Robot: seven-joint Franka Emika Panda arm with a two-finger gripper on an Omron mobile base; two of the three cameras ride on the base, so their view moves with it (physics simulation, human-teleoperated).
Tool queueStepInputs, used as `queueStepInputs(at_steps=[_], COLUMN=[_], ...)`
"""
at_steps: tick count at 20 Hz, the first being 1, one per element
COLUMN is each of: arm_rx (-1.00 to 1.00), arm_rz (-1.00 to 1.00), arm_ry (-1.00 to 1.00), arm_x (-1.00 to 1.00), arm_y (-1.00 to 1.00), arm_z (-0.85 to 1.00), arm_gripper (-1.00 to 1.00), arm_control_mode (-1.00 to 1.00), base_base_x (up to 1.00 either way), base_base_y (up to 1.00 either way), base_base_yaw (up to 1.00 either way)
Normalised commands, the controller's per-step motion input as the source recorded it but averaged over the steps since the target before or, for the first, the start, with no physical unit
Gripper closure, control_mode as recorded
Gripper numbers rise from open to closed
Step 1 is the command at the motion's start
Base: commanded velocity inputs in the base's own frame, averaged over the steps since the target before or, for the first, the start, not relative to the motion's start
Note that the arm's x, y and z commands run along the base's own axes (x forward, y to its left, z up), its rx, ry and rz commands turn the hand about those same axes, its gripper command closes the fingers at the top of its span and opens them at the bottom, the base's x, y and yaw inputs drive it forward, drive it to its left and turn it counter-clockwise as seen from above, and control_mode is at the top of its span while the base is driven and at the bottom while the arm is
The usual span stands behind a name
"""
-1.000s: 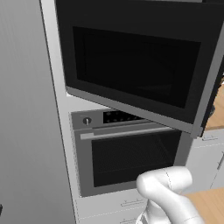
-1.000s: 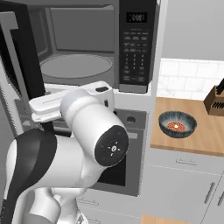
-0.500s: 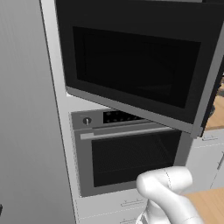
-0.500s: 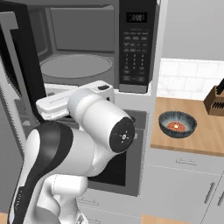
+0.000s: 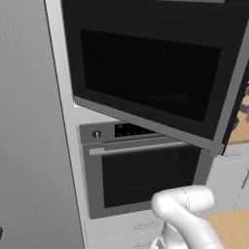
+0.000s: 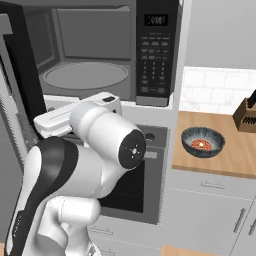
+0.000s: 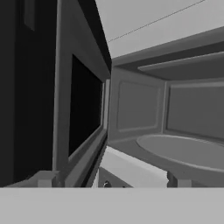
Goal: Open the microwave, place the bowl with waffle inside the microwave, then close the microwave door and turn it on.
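The microwave [image 6: 155,55] stands open, and its grey cavity with the round turntable [image 6: 85,75] shows. The microwave door [image 5: 151,73] is swung far out to the left, its dark window facing the left base view. In the hand view the door's inner side [image 7: 83,105] rises on the left and the cavity [image 7: 175,148] lies on the right. My gripper [image 7: 109,181] is open with nothing between its fingertips, just in front of the cavity's lower left corner. The bowl with waffle [image 6: 202,142] sits on the wooden counter [image 6: 225,160] to the right of the microwave.
A silver-fronted oven [image 5: 141,170] with a horizontal handle sits under the microwave. A knife block [image 6: 247,115] stands at the back right of the counter. My own white arm [image 6: 105,145] fills the foreground between the base and the oven.
My arm's elbow has risen and turned a little in front of the oven. The door has swung a little further open; the bowl and the rest of the scene stay as they were.
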Motion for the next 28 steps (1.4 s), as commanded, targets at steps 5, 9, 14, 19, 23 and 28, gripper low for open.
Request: queueStepInputs(at_steps=[5, 9, 14, 19, 23, 28], arm_rx=[-0.03, -0.06, -0.03, -0.02, -0.01, -0.02], arm_rz=[0.08, 0.1, 0.07, 0.01, 0.0, 0.0], arm_ry=[0.0, 0.0, 0.0, 0.0, 0.0, 0.0], arm_x=[-0.46, -0.59, -0.43, -0.21, -0.11, 0.0], arm_y=[0.44, 0.51, 0.52, 0.53, 0.49, 0.56], arm_z=[0.0, -0.01, 0.0, -0.02, -0.14, -0.14], arm_gripper=[-1.0, -1.0, -1.0, -1.0, -1.0, -1.0], arm_control_mode=[-1.0, -1.0, -1.0, -1.0, -1.0, -1.0], base_base_x=[0.0, 0.0, 0.0, 0.0, 0.0, 0.0], base_base_y=[0.0, 0.0, 0.0, 0.0, 0.0, 0.0], base_base_yaw=[0.0, 0.0, 0.0, 0.0, 0.0, 0.0])
